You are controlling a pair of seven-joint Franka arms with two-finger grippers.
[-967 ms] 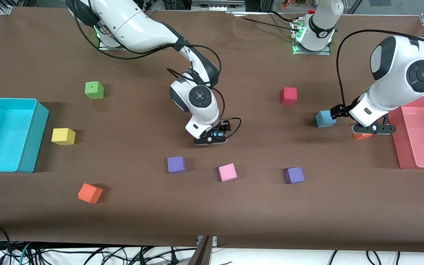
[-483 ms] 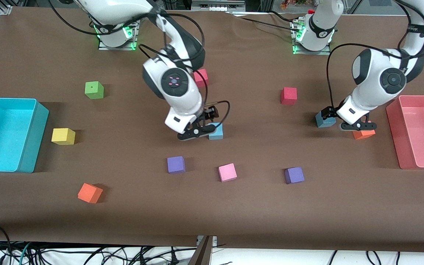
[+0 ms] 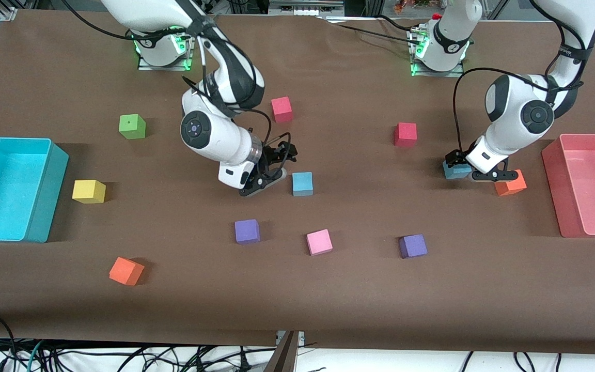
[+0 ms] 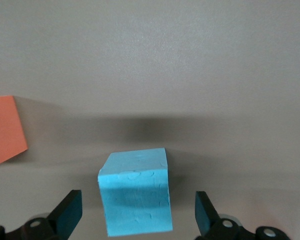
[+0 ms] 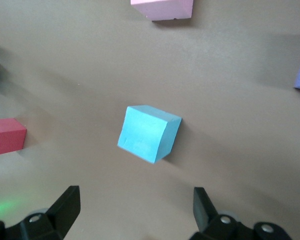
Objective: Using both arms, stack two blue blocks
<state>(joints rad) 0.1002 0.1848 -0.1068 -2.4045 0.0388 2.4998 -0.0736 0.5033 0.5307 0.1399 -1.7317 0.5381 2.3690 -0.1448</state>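
Hovering well above the brown counter (image 3: 328,310), my right jaws (image 3: 265,181) hang released just beside one blue block (image 3: 302,184), which sits alone near the counter's middle. In my right wrist view that block (image 5: 149,133) lies ahead of my spread fingers (image 5: 65,207), untouched. My left jaws (image 3: 475,173), also released, straddle the second blue block (image 4: 135,197) near the left arm's end, beside an orange cube (image 3: 510,185) and the pink bin (image 3: 586,227).

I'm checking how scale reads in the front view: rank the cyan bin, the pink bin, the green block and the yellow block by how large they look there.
1. cyan bin
2. pink bin, cut off by the picture's edge, so unsure against the cyan bin
3. yellow block and green block: these look alike
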